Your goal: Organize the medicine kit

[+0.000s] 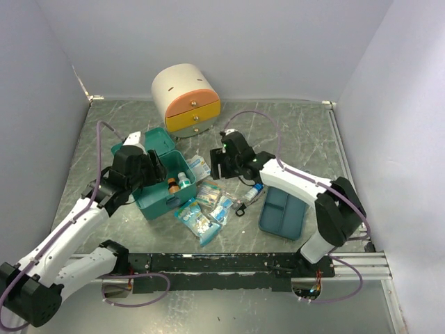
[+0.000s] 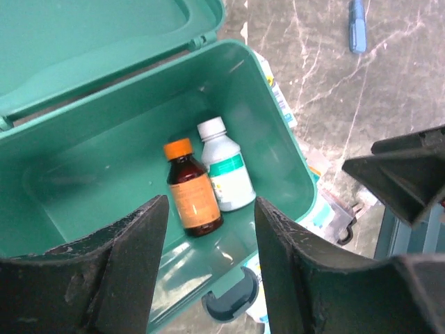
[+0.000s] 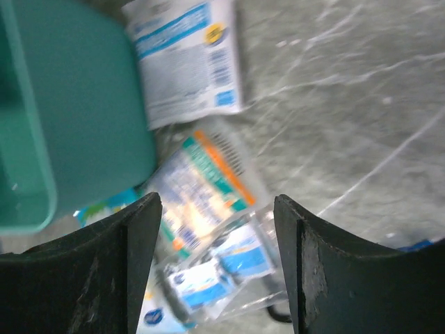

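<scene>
A teal-green rectangular plastic medicine kit (image 1: 154, 206) with rounded corners is lying left of centre on the grey marble-patterned table (image 1: 292, 139). Its hinged lid is thrown back, and two things are being stored on its floor: an amber bottle with an orange cap (image 2: 193, 195) and, touching it, a white bottle with a green label (image 2: 226, 174). The box is judged to be light, stiff and smooth-walled, so it is likely to skid if nudged, and the bottles are likely to roll if it is tipped. It would best be gripped across an upright side wall at the rim or by the front handle, never by the free-swinging lid. The left gripper (image 2: 211, 202) is being held above the open box with its jaws spread and nothing between them. Just to the right of the kit, a loose heap of crinkly printed sachets (image 1: 208, 205) is waiting to be packed. The right gripper (image 3: 217, 202) is hovering over that heap, likewise released and empty. Further right a flat dark-blue divided tray (image 1: 283, 212) is lying, and at the back a cream rounded cabinet with orange and yellow drawers (image 1: 186, 97) is standing close behind the kit.
</scene>
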Robot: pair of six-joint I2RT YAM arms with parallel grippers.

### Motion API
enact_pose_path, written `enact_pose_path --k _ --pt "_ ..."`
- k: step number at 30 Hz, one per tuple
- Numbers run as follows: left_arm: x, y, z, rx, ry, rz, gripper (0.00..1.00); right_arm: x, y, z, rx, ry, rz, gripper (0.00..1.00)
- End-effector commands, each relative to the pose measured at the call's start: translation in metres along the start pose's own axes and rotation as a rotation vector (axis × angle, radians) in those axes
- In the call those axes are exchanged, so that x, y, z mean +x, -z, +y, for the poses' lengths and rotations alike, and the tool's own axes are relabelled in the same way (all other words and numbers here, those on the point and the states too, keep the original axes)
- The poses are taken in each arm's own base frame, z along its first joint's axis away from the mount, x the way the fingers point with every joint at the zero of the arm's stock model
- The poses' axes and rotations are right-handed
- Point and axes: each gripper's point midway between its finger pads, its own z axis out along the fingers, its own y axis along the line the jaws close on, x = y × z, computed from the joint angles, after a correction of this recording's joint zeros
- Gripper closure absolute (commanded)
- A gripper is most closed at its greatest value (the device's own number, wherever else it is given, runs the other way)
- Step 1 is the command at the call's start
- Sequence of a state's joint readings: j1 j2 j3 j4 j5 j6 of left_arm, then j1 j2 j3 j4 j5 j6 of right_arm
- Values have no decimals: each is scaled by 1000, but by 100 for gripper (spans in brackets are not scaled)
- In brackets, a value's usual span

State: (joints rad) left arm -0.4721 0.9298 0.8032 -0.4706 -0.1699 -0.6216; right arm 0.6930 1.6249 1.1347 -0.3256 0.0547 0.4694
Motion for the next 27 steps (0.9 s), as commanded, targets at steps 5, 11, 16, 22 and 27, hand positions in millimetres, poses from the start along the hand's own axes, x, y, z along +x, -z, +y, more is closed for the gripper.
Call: enact_pose_path --k 5,11,16,22,27 --pt "50 2 9 -8 -38 232 45 33 22 44 -115 67 31 37" --pt "62 -16 22 -103 -17 275 49 44 -2 78 -180 238 81 43" --pt "78 -22 18 -57 -15 325 50 42 -16 98 -237 243 50 44" --pt "89 -19 0 65 19 354 50 23 -32 114 -262 210 3 43" --pt "91 -15 -12 155 24 340 49 10 -46 117 -244 189 -13 42"
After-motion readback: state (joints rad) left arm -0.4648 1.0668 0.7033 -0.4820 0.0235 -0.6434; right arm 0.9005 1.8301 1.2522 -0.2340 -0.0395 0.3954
